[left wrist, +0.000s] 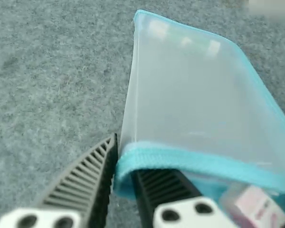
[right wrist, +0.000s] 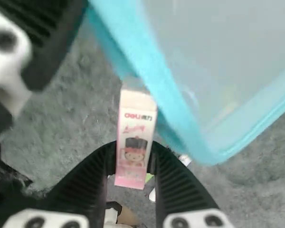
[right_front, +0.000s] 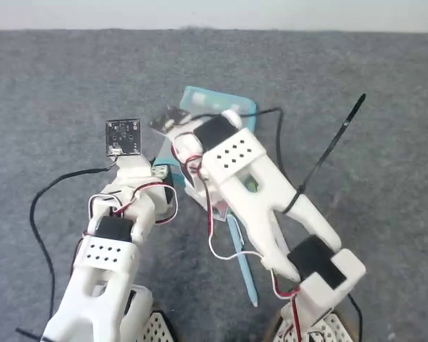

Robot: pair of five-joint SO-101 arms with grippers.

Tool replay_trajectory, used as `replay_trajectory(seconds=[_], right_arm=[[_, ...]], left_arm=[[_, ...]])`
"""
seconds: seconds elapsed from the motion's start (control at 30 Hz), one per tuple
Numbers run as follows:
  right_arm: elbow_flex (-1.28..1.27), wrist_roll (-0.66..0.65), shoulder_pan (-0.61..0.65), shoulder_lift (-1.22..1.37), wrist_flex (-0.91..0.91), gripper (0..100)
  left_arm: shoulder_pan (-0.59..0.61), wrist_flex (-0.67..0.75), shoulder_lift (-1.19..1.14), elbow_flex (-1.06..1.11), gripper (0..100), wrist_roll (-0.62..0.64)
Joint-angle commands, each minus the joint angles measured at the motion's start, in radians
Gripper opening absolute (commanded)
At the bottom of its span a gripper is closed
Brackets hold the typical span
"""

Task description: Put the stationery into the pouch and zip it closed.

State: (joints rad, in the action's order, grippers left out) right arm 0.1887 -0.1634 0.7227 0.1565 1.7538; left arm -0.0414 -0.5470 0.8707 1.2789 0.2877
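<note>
Now my left gripper (left wrist: 121,164) is closed on the blue edge of the pouch (left wrist: 194,104). My right gripper (right wrist: 132,151) grips the pink eraser (right wrist: 135,135), its end against that edge. If it catches there, I think it may twist out onto the worktop (right_front: 57,85).

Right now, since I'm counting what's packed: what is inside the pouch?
Through the translucent wall of the pouch no item shows clearly in its main body. The pink box held by the right gripper sits at the mouth; the teal zipper band hides how far in it reaches.
</note>
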Motion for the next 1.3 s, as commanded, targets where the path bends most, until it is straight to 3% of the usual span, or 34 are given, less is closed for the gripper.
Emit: replay_trajectory(seconds=[0.0,0.3,0.53,0.7,1.03,1.27], right_arm=[[0.141,0.014,0.002,0.016,0.036,0.6],[0.315,0.025,-0.101,0.211,0.041,0.6],[0.474,0.103,-0.179,0.286,0.039,0.6],[0.559,0.104,-0.147,0.285,0.038,0.6],[0.572,0.063,-0.127,0.285,0.038,28.1],[0.574,0.06,-0.133,0.236,0.042,26.6]], left_arm=[[0.002,0.029,0.026,-0.065,1,0.021],[-0.005,0.028,0.032,-0.062,1,0.006],[-0.141,0.025,0.034,-0.044,1,-0.072],[-0.192,0.025,0.034,-0.044,1,-0.109],[-0.195,0.023,0.034,-0.042,1,-0.114],[-0.189,0.023,0.034,-0.042,1,-0.114]])
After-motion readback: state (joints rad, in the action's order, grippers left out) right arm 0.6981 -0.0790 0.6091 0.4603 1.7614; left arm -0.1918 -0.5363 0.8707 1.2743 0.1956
